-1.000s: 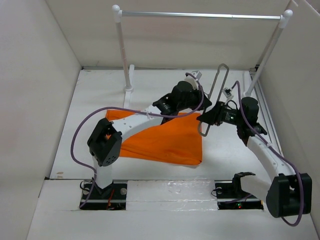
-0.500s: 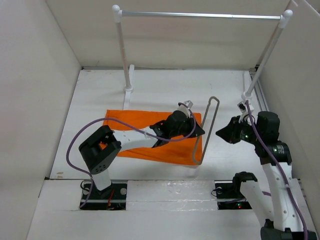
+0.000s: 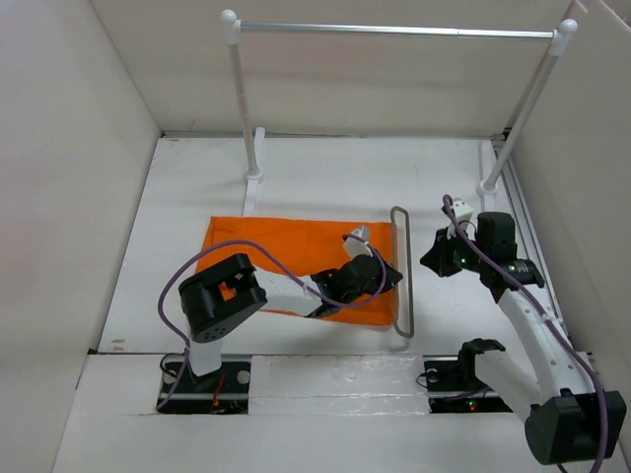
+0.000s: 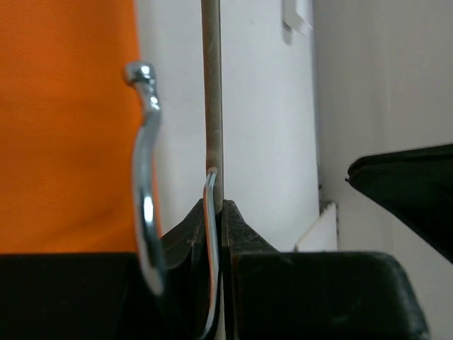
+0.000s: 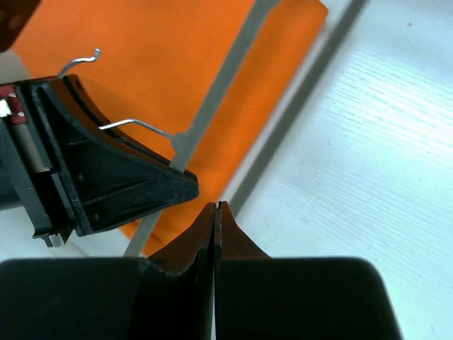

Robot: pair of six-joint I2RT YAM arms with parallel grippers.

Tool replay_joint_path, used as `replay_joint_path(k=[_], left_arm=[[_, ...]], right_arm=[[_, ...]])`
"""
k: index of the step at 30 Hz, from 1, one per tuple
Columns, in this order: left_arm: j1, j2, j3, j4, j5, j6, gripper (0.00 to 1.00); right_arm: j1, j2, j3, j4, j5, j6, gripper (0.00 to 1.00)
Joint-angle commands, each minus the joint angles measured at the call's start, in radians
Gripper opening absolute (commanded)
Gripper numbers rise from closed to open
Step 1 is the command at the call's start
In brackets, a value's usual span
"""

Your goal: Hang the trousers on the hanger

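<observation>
Right fingers (image 5: pixel 195 241): pressed together, nothing between them, tips just beside the hanger frame. Left fingers (image 4: pixel 244 234): clamped on the thin grey-brown long loop-shaped clothes hanger (image 4: pixel 211 85) at the base of its slim metal hook (image 4: pixel 145 177). Bright orange cloth trousers (image 3: pixel 286 251): flat and folded mid-bench, the left arm reaching across them. The hanger sits at their right-hand edge; in the right wrist view one bar crosses over the cloth and the other runs just off its edge. I cannot tell whether any cloth passes through the frame. Judgement: hanger gripped and brought to the garment, so that part is done. Feeding a leg through and draping it over the lower bar looks not yet done. White bench (image 3: pixel 325 177) beyond; silver rail on white posts (image 3: pixel 394 31) at the far side, well apart.
</observation>
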Motion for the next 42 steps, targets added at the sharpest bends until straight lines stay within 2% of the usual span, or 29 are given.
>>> replay_joint_path(k=[1, 2, 3, 5, 8, 10, 16, 20, 23, 28, 38, 42], left_arm=[[-0.022, 0.049, 0.06, 0.044, -0.16, -0.074, 0.0], [-0.022, 0.064, 0.112, 0.012, -0.174, -0.071, 0.0], [-0.022, 0.087, 0.128, -0.049, -0.187, -0.074, 0.0], [-0.022, 0.094, 0.129, -0.071, -0.213, -0.103, 0.0], [-0.022, 0.103, 0.115, -0.059, -0.213, -0.105, 0.0], [-0.022, 0.118, 0.138, -0.111, -0.207, -0.1, 0.0], [-0.031, 0.137, 0.154, -0.154, -0.172, -0.092, 0.0], [-0.031, 0.158, 0.207, -0.205, -0.149, -0.051, 0.0], [-0.031, 0.144, 0.189, -0.214, -0.132, -0.04, 0.0], [-0.031, 0.108, 0.134, -0.222, -0.122, -0.04, 0.0], [-0.022, 0.054, 0.097, -0.222, -0.133, -0.019, 0.0], [-0.022, 0.058, 0.102, -0.217, -0.129, -0.008, 0.0]], right_arm=[[-0.02, 0.031, -0.065, 0.215, -0.002, -0.048, 0.0], [-0.031, 0.051, -0.088, 0.292, -0.02, -0.043, 0.07], [-0.031, 0.072, -0.114, 0.315, -0.056, -0.054, 0.12], [-0.031, 0.144, -0.116, 0.326, -0.048, -0.077, 0.18], [-0.04, 0.226, -0.14, 0.404, -0.082, -0.086, 0.21], [-0.031, 0.263, -0.152, 0.45, -0.126, -0.082, 0.24], [0.016, 0.326, -0.195, 0.554, -0.107, -0.005, 0.32], [0.084, 0.341, -0.234, 0.631, -0.042, 0.104, 0.36], [0.133, 0.358, -0.253, 0.665, 0.04, 0.188, 0.4], [0.164, 0.338, -0.306, 0.711, 0.157, 0.306, 0.42], [0.197, 0.43, -0.269, 0.711, 0.222, 0.355, 0.4], [0.22, 0.409, -0.293, 0.693, 0.31, 0.406, 0.4]])
